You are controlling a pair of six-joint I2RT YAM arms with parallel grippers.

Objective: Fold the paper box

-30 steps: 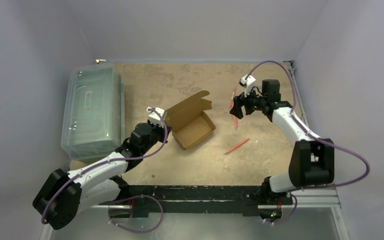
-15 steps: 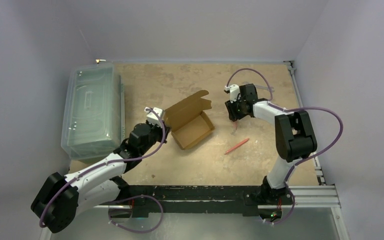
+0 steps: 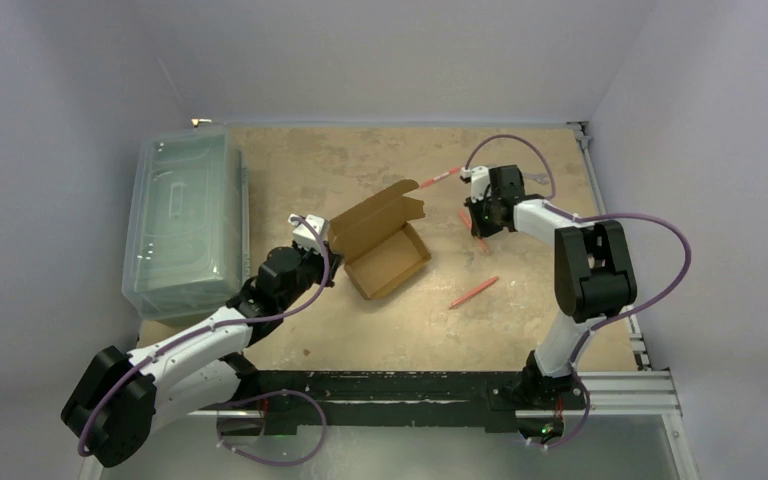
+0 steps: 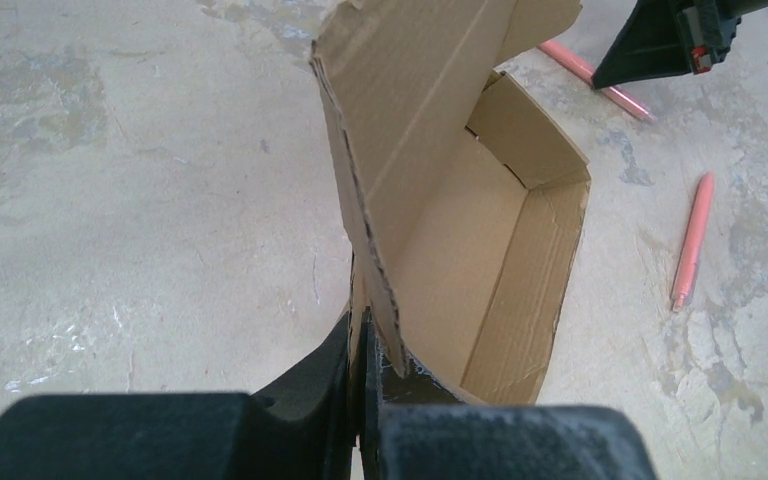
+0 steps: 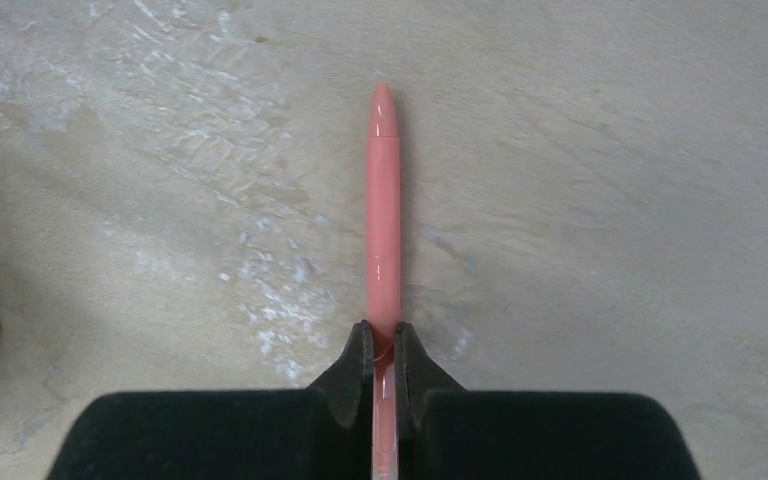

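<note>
**A:** Your box [image 3: 385, 250] sits in the middle of the table [image 3: 360, 330], tray open, lid flap upright. Why is your left gripper [image 4: 363, 330] at its near corner?

**B:** Probably to stop it sliding. Those jaws are pinched tight on the cardboard edge there.

**A:** And your right gripper [image 5: 383, 335]?

**B:** It's off to the box's right, jaws narrowed onto the middle of a pink pen [image 5: 383, 200]. You seem to be clearing it away. A second pen [image 3: 474, 291] lies near the box.
</note>
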